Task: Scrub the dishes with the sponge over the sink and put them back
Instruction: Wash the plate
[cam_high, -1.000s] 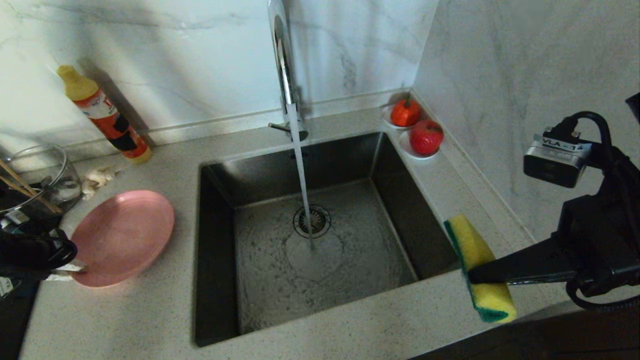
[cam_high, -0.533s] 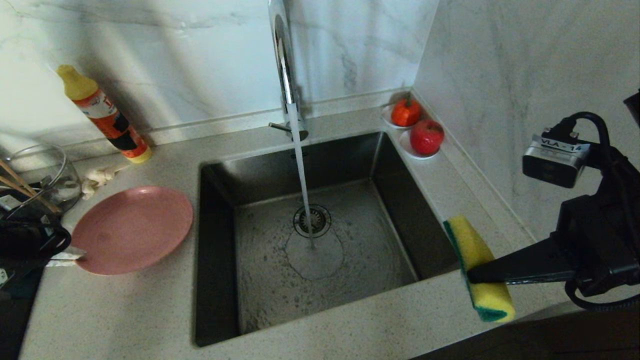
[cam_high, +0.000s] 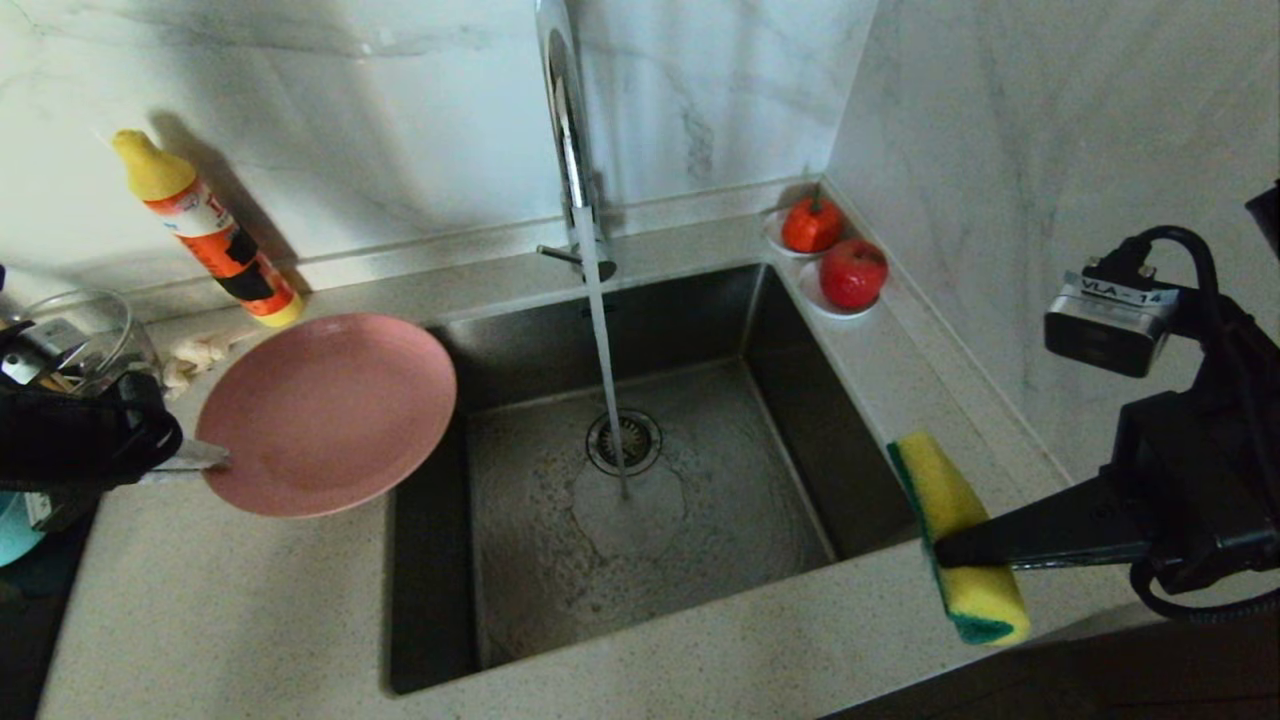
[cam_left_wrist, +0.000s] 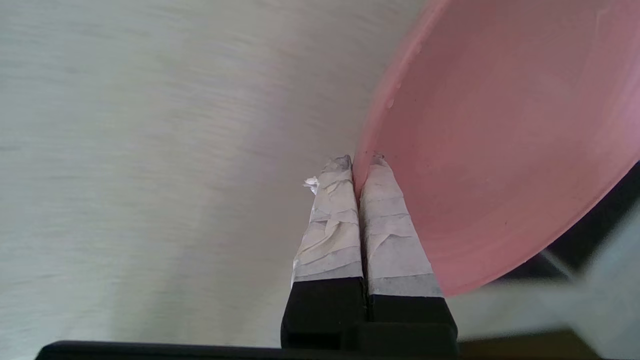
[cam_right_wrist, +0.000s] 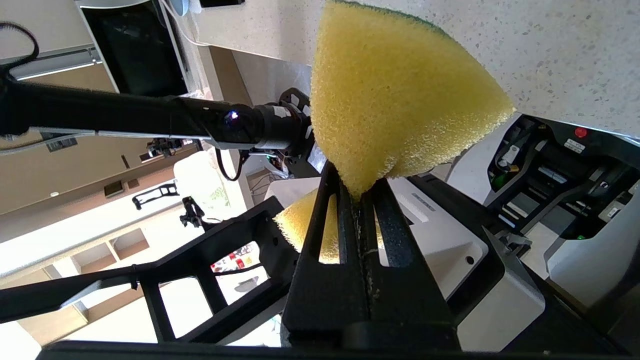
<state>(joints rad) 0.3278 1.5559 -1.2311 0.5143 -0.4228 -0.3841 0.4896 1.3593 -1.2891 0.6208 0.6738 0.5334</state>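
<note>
The left gripper, fingers clamped on the rim of the pink plate, has lifted it off the counter and carried it toward the sink, its edge now overhanging the basin at 9 o'clock. At 4 o'clock, the right gripper pinches the sponge, unmoved; scrubbing can probably begin once they meet.

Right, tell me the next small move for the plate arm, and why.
Probably carry the pink plate further over the sink, toward the running water. The left end effector pinches its rim, but only its edge overhangs the basin.
</note>
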